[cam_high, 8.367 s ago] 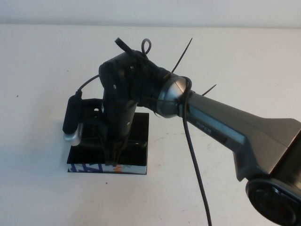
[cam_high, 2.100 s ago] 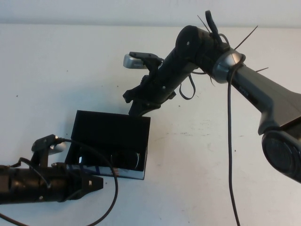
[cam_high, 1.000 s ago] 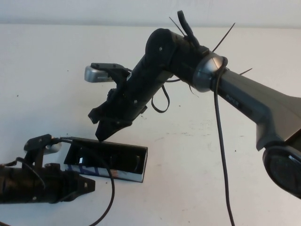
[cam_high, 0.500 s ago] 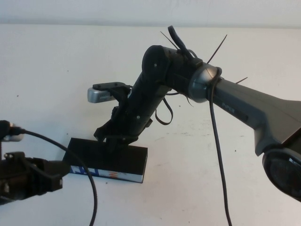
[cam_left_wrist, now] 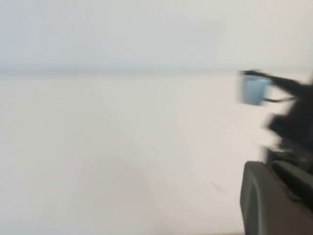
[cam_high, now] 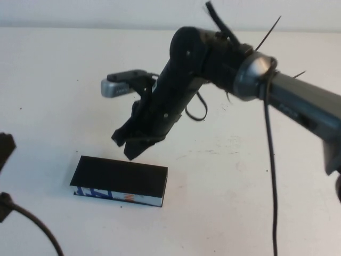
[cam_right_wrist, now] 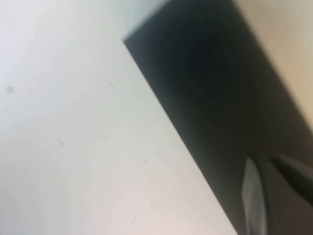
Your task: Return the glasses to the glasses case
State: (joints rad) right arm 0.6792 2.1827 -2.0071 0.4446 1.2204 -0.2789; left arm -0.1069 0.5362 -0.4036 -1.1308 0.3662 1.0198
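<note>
Hovering just above the shut glasses case (cam_high: 119,181), your right gripper (cam_high: 132,151) is pinched together, empty; left gripper at the table's left edge; grip that light, stiff, slick box by its long edges.

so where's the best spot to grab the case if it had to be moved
Probably across its short width, mid-length, coming straight down: the case lies shut and flat, long and narrow, its top bare. The right hand, shut, hovers just above its far edge; the left hand is off at the table's left edge.
</note>
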